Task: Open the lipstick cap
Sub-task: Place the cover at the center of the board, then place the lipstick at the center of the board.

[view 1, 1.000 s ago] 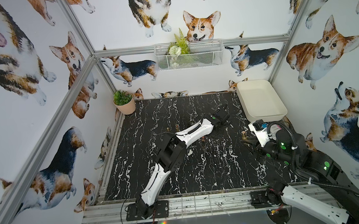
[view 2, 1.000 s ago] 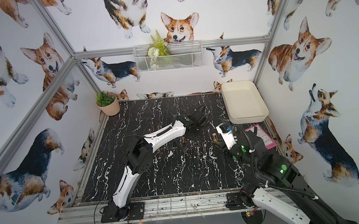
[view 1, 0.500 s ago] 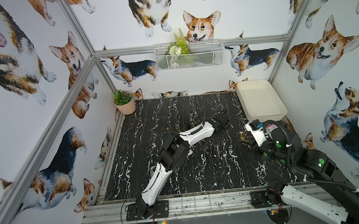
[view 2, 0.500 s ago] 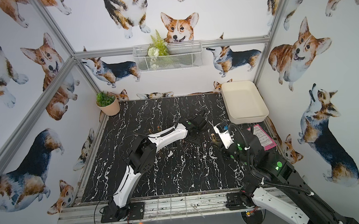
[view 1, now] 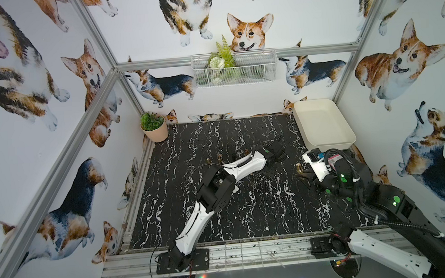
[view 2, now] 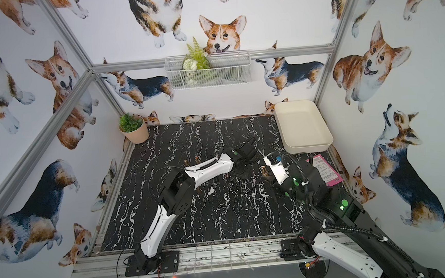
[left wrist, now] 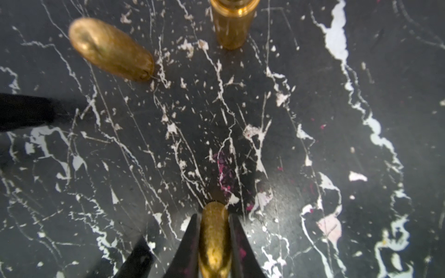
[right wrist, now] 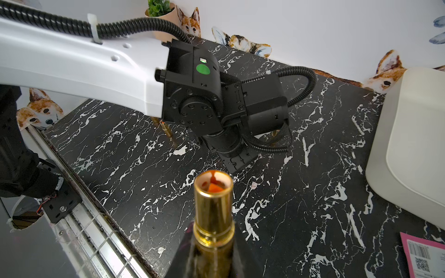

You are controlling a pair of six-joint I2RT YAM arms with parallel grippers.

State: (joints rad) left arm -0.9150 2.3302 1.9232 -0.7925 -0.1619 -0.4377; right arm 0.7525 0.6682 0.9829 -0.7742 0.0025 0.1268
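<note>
the rounded gold metal cap [left wrist: 214, 240] is clamped in the left gripper [left wrist: 214, 216] over the black marbled table [left wrist: 385, 72], and the uncapped gold lipstick tube [right wrist: 213, 207] in the right gripper [right wrist: 213, 243] at its three o'clock, apart, so opening is judged done.

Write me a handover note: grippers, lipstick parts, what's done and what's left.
Left gripper: shut on the gold cap, over the black marble table.
Right gripper: shut on the lipstick tube. Its top is open and the orange stick shows inside.
Done: the cap is off the tube, and each arm holds one part.
Left: probably just set both parts down. Mind the loose gold piece on the table nearby.
</note>
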